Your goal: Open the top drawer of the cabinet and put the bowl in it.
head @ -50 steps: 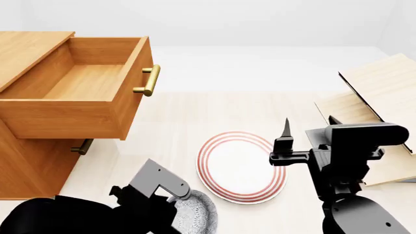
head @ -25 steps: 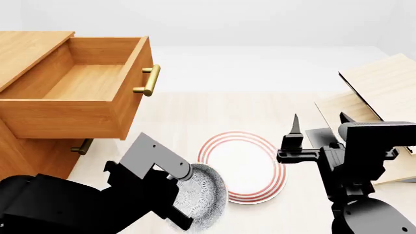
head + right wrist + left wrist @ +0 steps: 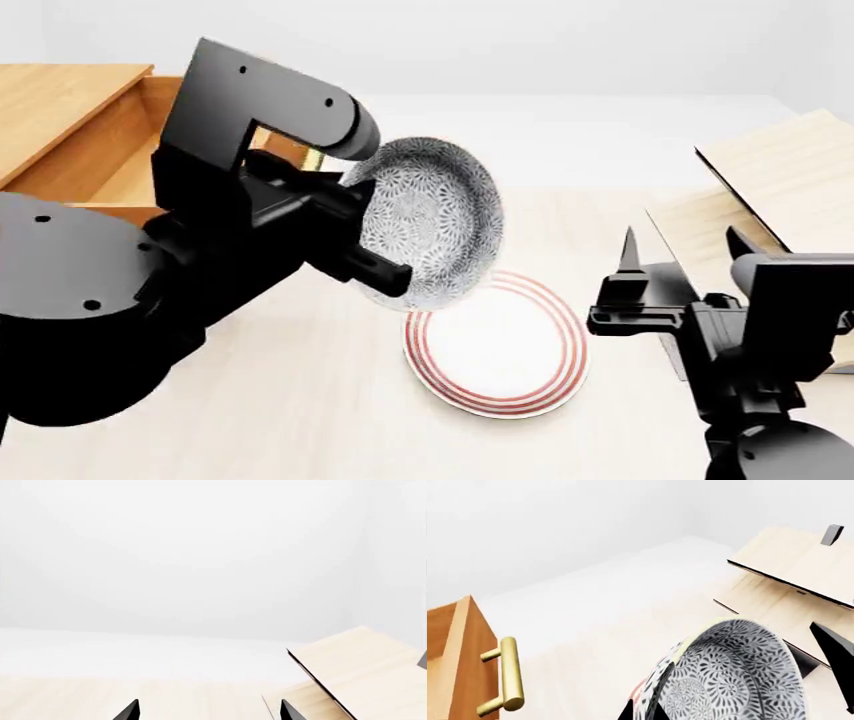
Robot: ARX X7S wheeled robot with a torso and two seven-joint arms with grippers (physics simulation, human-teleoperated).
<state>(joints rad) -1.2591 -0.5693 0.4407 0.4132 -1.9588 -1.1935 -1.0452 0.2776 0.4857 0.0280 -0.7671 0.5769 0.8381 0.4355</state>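
Note:
The bowl, grey-blue patterned outside, hangs tilted on its side in the air above the table, just right of the open top drawer. My left gripper is shut on its rim. In the left wrist view the bowl fills the near side, with the gripper pinching its edge, and the drawer's brass handle is off to one side. My left arm hides most of the cabinet. My right gripper stands open and holds nothing, also in its own view.
A flat red-ringed white plate lies on the pale table below the bowl. A pale tilted wooden rack stands at the right, close to my right arm; it also shows in both wrist views.
My left arm has lifted the bowl from low near the table's front edge up and back to the drawer's height. The right gripper has drifted slightly right.

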